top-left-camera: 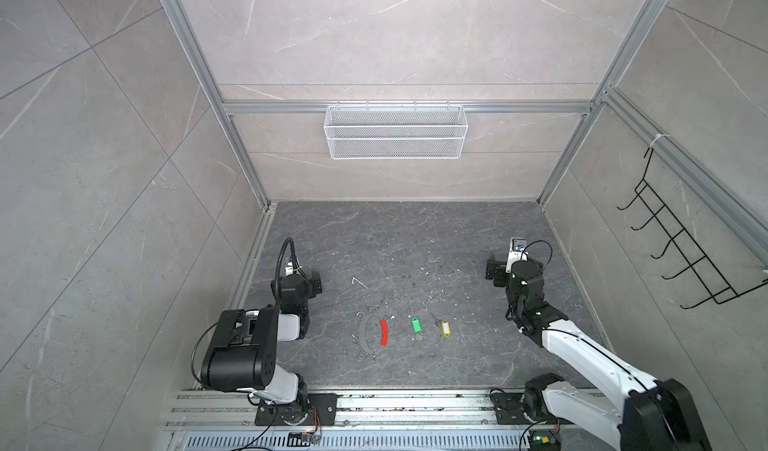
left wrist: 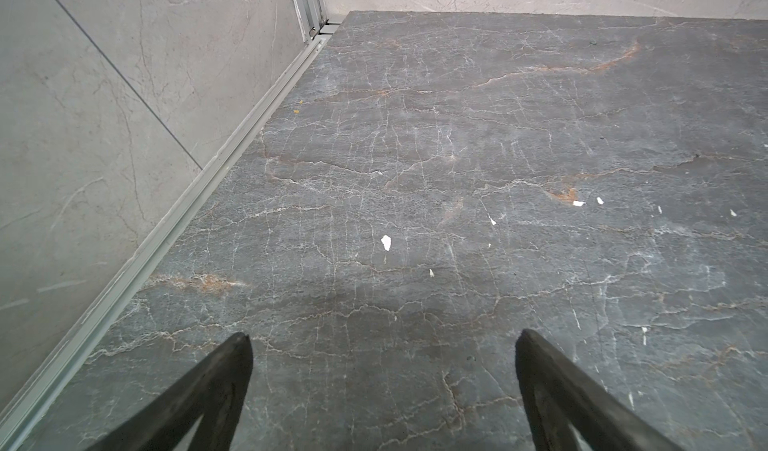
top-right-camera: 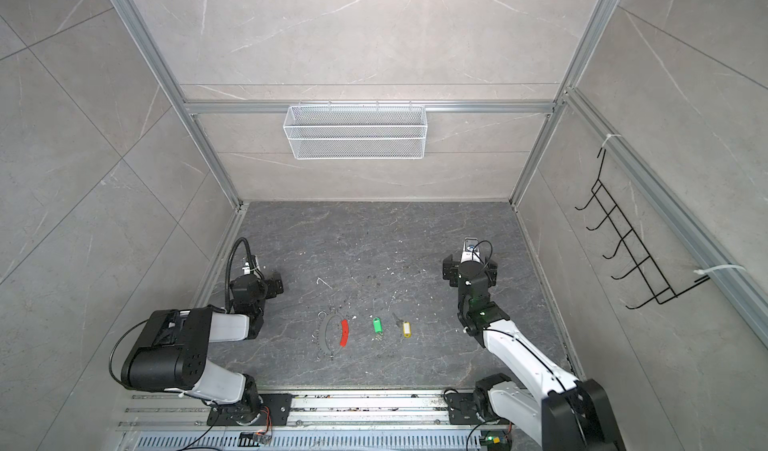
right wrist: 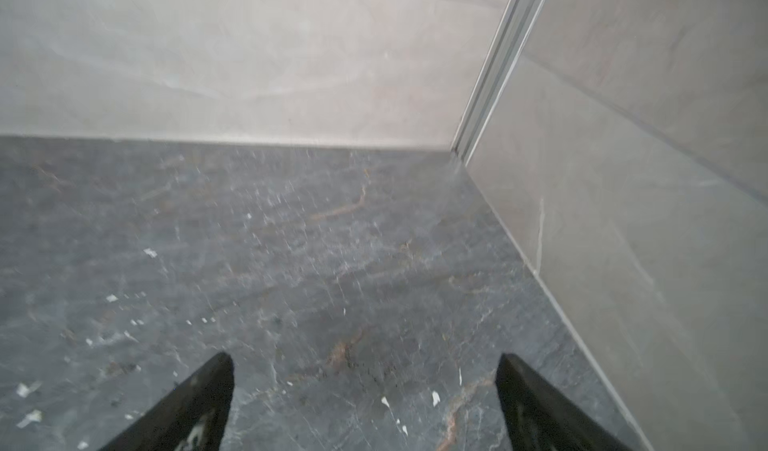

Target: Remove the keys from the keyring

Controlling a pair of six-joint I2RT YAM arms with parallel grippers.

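Note:
The keyring, a thin grey hoop with a curved red sleeve, lies flat on the dark stone floor; it shows in both top views. To its right, apart from the hoop, lie the two keys: one with a green tag and one with a yellow tag. My left gripper is open over bare floor, back and left of the ring. My right gripper is open over bare floor, back and right of the yellow-tagged key. Neither wrist view shows the keys or the ring.
A white wire basket hangs on the back wall. A black hook rack is fixed to the right wall. Aluminium rails run along the front edge. Small white flecks dot the floor. Walls stand close beside both arms.

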